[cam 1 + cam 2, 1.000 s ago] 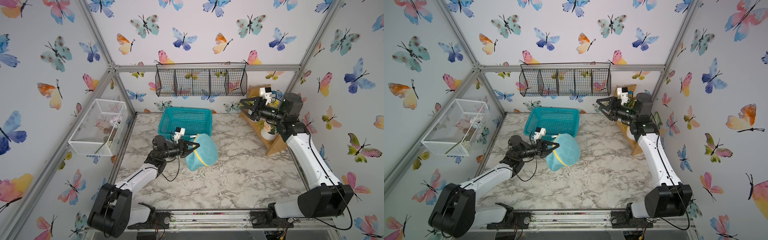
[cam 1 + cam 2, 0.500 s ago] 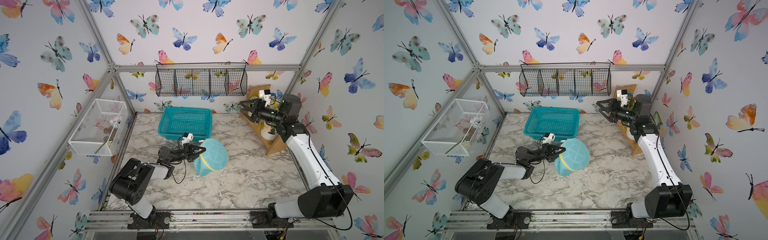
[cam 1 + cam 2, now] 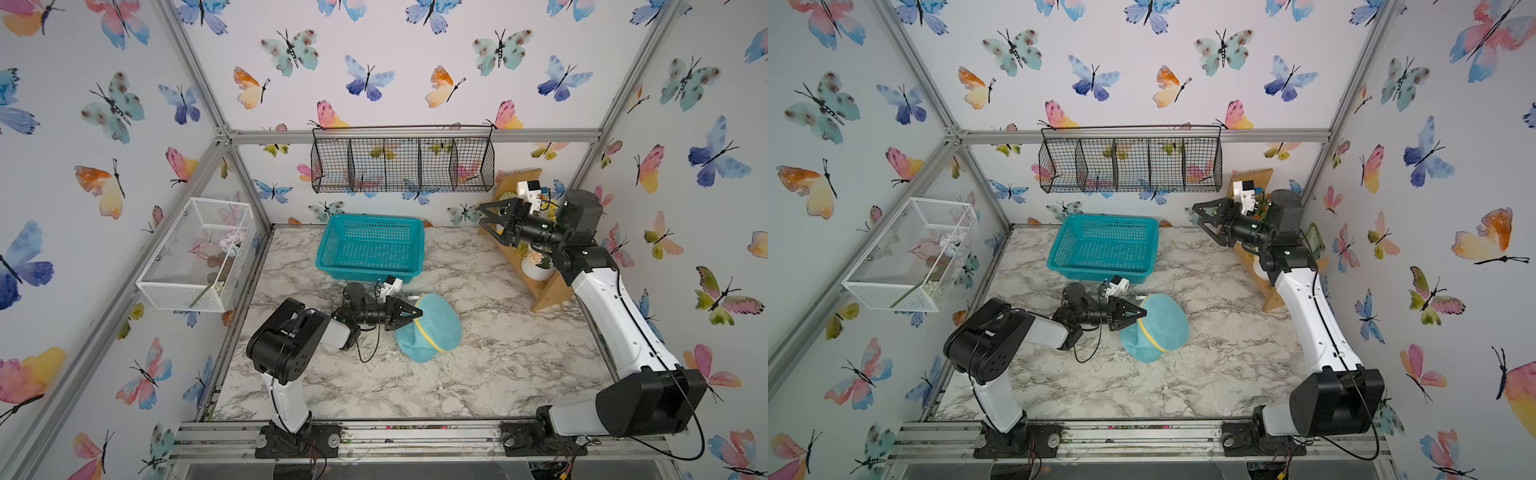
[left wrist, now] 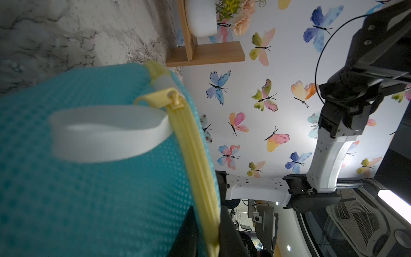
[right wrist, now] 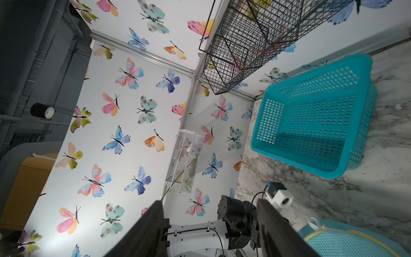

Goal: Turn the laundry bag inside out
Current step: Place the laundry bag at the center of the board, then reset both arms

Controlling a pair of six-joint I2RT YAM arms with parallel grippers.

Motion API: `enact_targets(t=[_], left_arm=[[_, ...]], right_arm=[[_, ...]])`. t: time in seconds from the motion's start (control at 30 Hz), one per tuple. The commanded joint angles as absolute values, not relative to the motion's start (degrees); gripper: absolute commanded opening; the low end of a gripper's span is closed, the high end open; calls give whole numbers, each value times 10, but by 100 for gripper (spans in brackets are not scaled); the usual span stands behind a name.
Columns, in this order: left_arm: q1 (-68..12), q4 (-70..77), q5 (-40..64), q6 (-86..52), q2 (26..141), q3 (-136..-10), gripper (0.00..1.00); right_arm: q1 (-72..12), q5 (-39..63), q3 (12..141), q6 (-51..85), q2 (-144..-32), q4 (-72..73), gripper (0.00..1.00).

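The laundry bag (image 3: 436,328) (image 3: 1163,328), turquoise mesh with a yellow-piped seam, rests on the marble table just in front of the teal basket. My left gripper (image 3: 413,318) (image 3: 1138,318) reaches in level from the left, onto the bag's upper left edge. In the left wrist view its jaws (image 4: 206,222) stand narrowly apart, and the bag's (image 4: 89,178) yellow seam and mesh fill the gap. A white loop (image 4: 106,133) and a yellow zipper pull (image 4: 173,98) lie beyond. My right gripper (image 3: 484,218) (image 3: 1200,216) (image 5: 209,204) hangs open and empty, high at the back right.
A rigid teal plastic basket (image 3: 365,272) (image 5: 289,160) sits at the back centre. Above it a black wire basket (image 3: 403,166) hangs on the back wall. A white mesh box (image 3: 195,253) juts from the left wall. At the back right stands a wooden shelf (image 3: 548,291) with a flower pot (image 3: 536,266).
My left arm has folded back and lowered, carrying the bag rightward and down onto the table. Its jaws have eased slightly apart. The right arm has barely moved.
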State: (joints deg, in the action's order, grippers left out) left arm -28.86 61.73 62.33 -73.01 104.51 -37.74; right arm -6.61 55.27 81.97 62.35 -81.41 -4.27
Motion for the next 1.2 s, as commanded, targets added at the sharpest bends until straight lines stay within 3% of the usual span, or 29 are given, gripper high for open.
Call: enact_targets(t=[0.0,0.1,0.2,0.37,0.4,0.6,0.73,0.83,1.0,1.07,1.17], left_arm=[[-290,324,638,-497,995,-427,23],[-286,8,601,-306,963,-504,34],[-277,-123,574,-226,932,-534,60],[-276,-230,521,-185,882,-574,89],[-275,-249,508,-179,872,-583,99],[-265,-397,369,-143,795,-688,99],[-259,-449,174,-130,728,-776,99],[-256,-390,-15,-130,670,-770,99],[-253,-196,-346,-131,566,-611,99],[-251,-79,-400,-92,522,-515,99],[-247,87,-445,-28,476,-379,99]], right_arm=[[-66,555,820,618,-795,-36,69],[-66,556,816,615,-791,-37,69],[-66,558,814,614,-791,-35,69],[-66,559,819,613,-794,-32,70],[-66,558,821,610,-795,-33,70],[-66,515,860,521,-800,-136,70],[-66,372,920,371,-809,-313,73],[-66,233,877,315,-768,-322,76],[-66,53,643,208,-629,-134,85],[-66,-2,541,167,-579,-45,98],[-66,-72,421,113,-530,40,98]])
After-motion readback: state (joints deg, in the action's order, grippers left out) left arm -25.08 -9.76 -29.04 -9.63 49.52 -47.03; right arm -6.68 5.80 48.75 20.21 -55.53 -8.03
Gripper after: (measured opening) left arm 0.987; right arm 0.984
